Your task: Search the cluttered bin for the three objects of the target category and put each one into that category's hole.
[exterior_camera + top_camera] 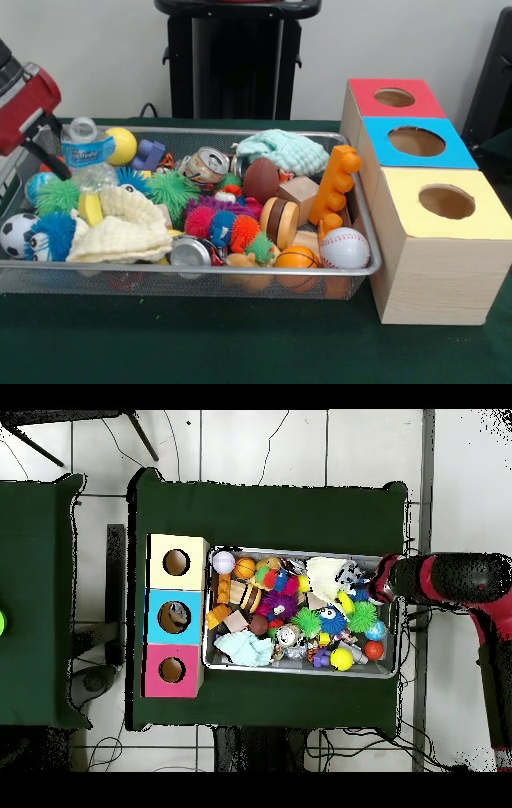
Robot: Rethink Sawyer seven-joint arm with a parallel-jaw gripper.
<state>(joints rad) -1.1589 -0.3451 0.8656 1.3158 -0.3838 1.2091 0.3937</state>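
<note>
Boxes (pixel 424 200) just beside bin (pixel 364 264)

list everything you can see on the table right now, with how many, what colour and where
wire basket: one, silver mesh, on the green table.
wooden boxes: three, right of the basket in the front view; red face farthest, blue face in the middle, yellow face nearest, each with a round hole.
baseball: one, white, basket's near right corner.
basketball: one, orange, beside the baseball.
soccer ball: one, black and white, near left.
yellow ball: one, far left.
football: one, brown, centre.
water bottle: one, clear, blue label, left.
cloths: cream near left, mint far right.
orange block: one, right side.
spiky balls: several; green, blue, red, pink.
robot arm: one, red and black, over the basket's left end; jaws at the water bottle.
</note>
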